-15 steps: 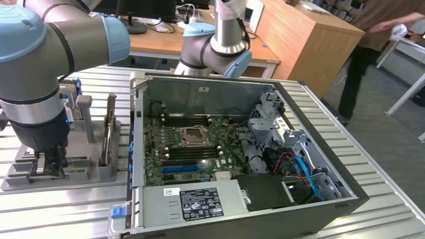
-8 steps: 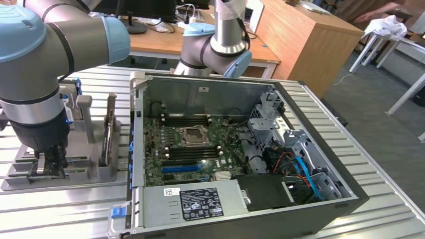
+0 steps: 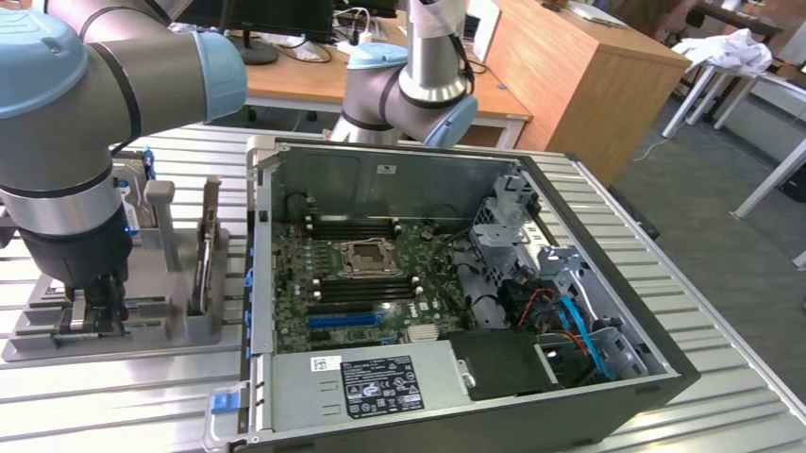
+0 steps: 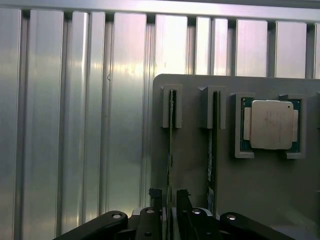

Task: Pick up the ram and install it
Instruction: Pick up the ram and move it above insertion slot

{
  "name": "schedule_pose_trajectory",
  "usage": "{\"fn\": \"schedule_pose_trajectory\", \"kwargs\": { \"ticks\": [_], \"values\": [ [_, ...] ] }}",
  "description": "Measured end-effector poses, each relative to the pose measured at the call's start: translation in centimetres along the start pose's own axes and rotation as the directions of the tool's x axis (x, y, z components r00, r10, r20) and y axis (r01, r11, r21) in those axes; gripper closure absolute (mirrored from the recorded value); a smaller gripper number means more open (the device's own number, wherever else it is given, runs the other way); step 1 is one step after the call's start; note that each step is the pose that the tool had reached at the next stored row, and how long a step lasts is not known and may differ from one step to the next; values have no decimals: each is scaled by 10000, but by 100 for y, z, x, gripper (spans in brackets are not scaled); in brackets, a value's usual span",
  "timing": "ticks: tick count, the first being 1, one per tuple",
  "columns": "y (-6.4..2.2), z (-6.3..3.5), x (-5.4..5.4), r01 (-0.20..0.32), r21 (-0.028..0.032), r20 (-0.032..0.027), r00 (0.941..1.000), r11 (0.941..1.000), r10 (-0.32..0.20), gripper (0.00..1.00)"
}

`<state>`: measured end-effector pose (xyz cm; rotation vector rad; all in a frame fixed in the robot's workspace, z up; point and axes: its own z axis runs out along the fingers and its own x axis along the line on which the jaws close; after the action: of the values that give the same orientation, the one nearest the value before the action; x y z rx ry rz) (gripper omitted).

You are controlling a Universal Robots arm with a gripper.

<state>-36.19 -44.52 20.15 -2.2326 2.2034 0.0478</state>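
Straddling ram (image 4: pixel 170 145) in grey holder (image 4: pixel 192 165), claw (image 4: pixel 169 194) grip unclear, second stick (image 4: pixel 210 150), processor (image 4: pixel 271 125) beside

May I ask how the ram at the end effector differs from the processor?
The ram is long, thin, standing on edge; the processor is square, silver, lying flat. The ram sits between the end effector's fingers; the processor is free. Both rest in the grey holder.

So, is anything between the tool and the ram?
Nothing visible. The tool sits right at the ram, which stands on edge in its grey holder slot; a second stick stands in the neighbouring slot, apart.
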Motion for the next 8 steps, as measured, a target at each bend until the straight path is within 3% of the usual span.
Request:
{"fn": "schedule_pose_trajectory", "kwargs": {
  "ticks": [4,5,8],
  "values": [
    [0,0,0,1,0,0,10000,10000,-1,75],
    [0,0,0,0,0,0,10000,10000,0,82],
    [0,0,0,0,0,1,10000,10000,0,89]
  ]
}}
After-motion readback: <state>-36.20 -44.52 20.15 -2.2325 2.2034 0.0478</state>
